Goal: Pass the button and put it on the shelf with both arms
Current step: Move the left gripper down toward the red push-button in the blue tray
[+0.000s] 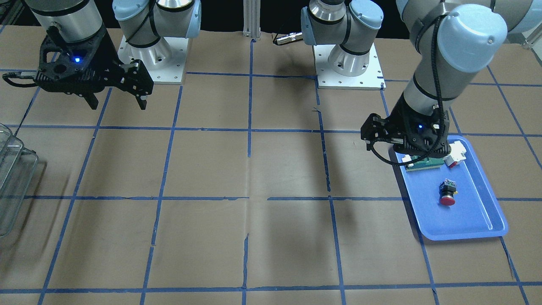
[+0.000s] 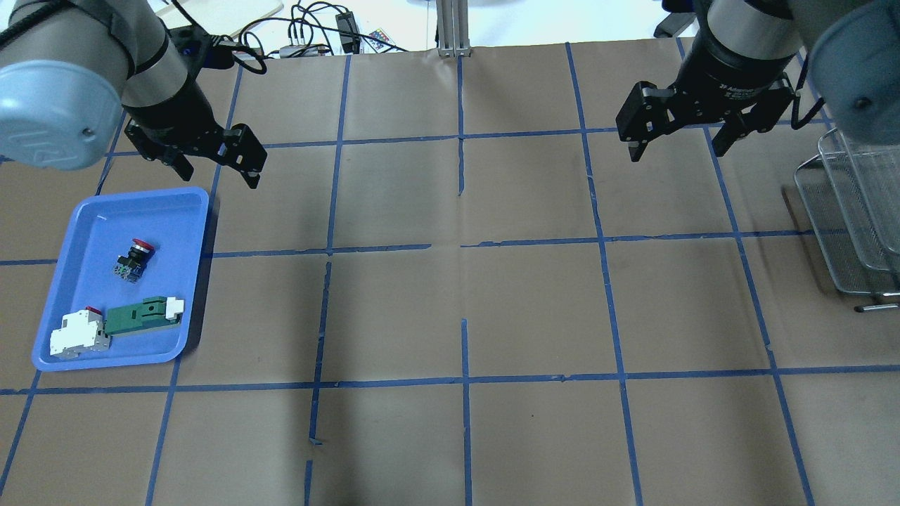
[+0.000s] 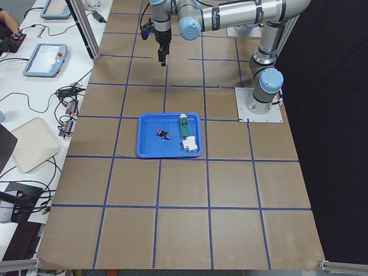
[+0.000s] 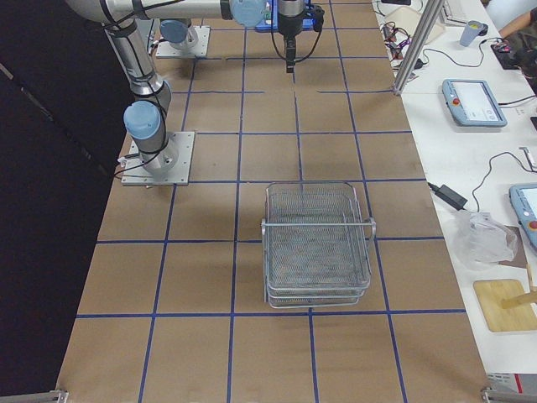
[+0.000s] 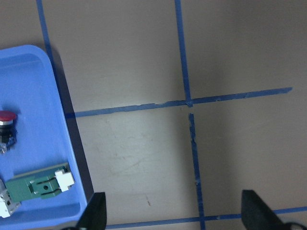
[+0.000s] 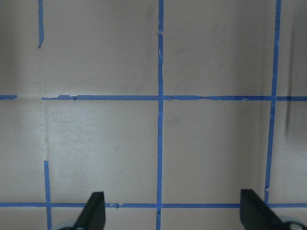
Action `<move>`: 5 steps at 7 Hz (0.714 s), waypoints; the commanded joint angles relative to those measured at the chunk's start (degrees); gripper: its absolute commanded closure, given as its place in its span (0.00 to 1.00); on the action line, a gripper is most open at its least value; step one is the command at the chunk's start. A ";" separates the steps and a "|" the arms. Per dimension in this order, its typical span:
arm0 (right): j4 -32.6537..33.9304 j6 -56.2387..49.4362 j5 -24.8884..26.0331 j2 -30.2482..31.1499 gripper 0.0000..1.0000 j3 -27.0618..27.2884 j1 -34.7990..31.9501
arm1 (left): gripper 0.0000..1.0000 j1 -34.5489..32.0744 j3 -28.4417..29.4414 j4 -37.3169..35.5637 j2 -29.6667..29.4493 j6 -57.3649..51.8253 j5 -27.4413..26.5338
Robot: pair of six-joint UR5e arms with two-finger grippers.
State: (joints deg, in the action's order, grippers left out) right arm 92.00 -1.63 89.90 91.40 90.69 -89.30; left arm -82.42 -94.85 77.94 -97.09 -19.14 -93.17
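The button (image 2: 133,256) lies on its side in the blue tray (image 2: 169,225), red cap toward the far side. It also shows in the front view (image 1: 447,192) and at the left edge of the left wrist view (image 5: 5,127). My left gripper (image 2: 219,174) is open and empty, above the table just beyond the tray's far right corner. My right gripper (image 2: 678,147) is open and empty, high over the far right of the table. The wire-mesh shelf (image 2: 844,211) stands at the right edge, to the right of that gripper.
A flat green-and-white part (image 2: 140,314) and a white block with red (image 2: 77,332) lie at the tray's near end. The table is brown paper with blue tape lines. The two arm bases (image 1: 347,63) stand at the robot's side.
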 commanded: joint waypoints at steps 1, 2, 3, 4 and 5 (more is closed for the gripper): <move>0.02 0.05 0.01 0.01 0.00 0.01 0.00 | 0.00 9.50 -5.67 -9.80 -2.83 -18.05 -0.09; 0.02 0.05 0.01 0.01 0.00 0.01 0.00 | 0.00 13.04 -6.57 -13.48 -4.32 -24.39 -0.26; 0.02 0.05 0.01 0.01 0.00 0.01 0.00 | 0.00 15.16 -7.36 -13.78 -5.64 -33.33 -1.74; 0.02 0.05 0.01 0.01 0.00 0.01 0.00 | 0.00 17.62 -7.72 -15.61 -6.78 -40.47 -3.93; 0.02 0.05 0.01 0.01 0.00 0.01 0.00 | 0.00 21.12 -9.72 -18.85 -8.45 -46.89 -3.52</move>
State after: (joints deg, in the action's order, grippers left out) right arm 92.02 -1.58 89.91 91.41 90.70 -89.30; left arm -65.22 -102.76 62.41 -103.67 -57.44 -96.13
